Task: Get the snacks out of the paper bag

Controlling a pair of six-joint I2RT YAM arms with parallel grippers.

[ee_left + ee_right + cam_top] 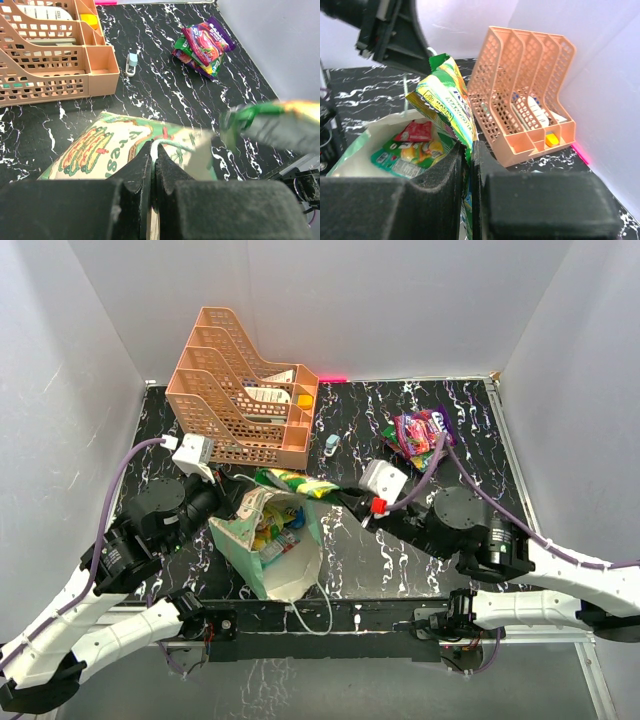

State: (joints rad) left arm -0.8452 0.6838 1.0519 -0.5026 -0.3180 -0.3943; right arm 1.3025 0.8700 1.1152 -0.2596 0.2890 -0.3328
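Partly done. Clamps the handle of the paper bag (285,575) with the left gripper (152,150) clenched. Pinches 1 yellow-green packet (445,95) in the right gripper (469,150), just above the bag's mouth. Shows a pile of snacks (418,432) already out, well right of the bag. Leaves at least 2 packets (412,145) inside the bag.

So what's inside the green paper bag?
Red, yellow and green snack packets lie in the paper bag; the right fingers pinch a yellow-green packet above them. Anything underneath is hidden.
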